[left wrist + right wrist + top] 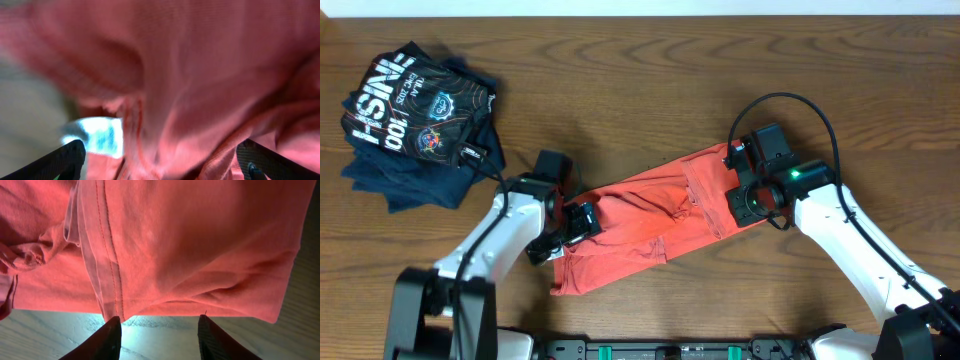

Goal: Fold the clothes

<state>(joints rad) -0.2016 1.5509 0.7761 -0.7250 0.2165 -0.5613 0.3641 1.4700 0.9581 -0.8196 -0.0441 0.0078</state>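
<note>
The clothes, a red-orange T-shirt (655,215), lie bunched into a long strip slanting across the middle of the wooden table (640,70). My left gripper (584,219) rests over the strip's left part. In the left wrist view its fingers (65,160) stand wide apart at the frame's bottom corners, the gripper (160,152) open, with blurred red fabric (200,75) filling the space between. My right gripper (732,203) is at the strip's right end. It (159,322) is open over bare table, and the T-shirt's hemmed edge (175,250) lies just beyond its fingertips (112,330).
A pile of dark navy shirts with white lettering (415,115) sits at the table's back left corner. The right arm's black cable (800,100) loops above the table behind its wrist. Both arm bases stand at the front edge.
</note>
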